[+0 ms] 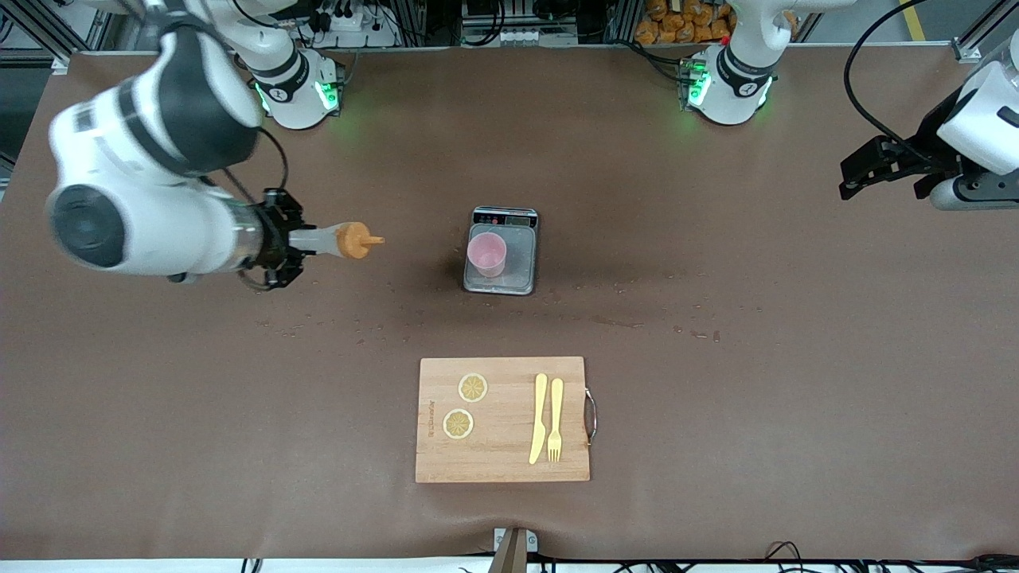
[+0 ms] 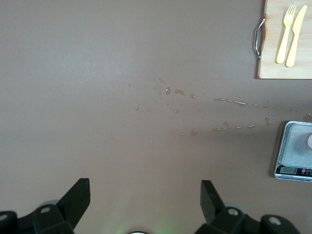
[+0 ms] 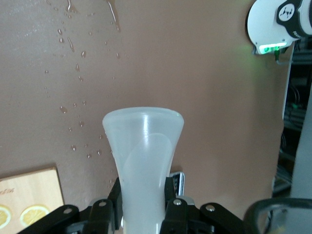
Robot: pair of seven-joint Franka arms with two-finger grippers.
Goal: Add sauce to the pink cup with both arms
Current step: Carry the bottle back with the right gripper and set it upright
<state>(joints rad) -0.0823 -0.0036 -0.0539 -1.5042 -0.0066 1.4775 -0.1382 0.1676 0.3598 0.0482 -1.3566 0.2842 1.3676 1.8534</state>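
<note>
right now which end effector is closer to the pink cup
Right. The right end effector, holding the sauce bottle, is beside the pink cup toward its own table end; the left end effector waits much farther off.

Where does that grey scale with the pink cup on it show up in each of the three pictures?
Front view: the grey scale sits mid-table, the pink cup on it, the wooden cutting board nearer the camera.
Left wrist view: only part of the scale shows at the picture's edge.
Right wrist view: just a corner of the scale peeks out past the sauce bottle.
Shared landmark: the wooden cutting board, seen in all three.
</note>
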